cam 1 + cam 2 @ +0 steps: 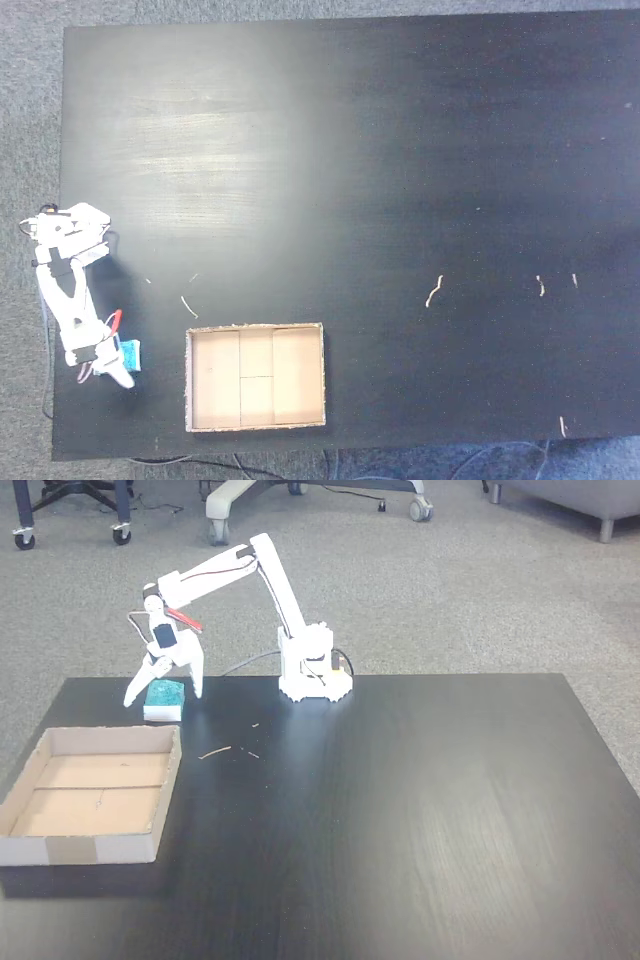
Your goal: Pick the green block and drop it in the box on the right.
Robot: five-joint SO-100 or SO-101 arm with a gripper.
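The green block [164, 699] is seen lying on the worktop [400, 800] just beyond the far corner of the box [160, 810], outside it. The gripper [163, 688] is spread apart, its fingers straddling the block without clamping it. The block is judged light, perhaps spongy, and best pinched across its narrow sides. Nothing is held in the box.

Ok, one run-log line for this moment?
phase: pre-grasp | gripper: open, straddling green block | block: on table | box: empty
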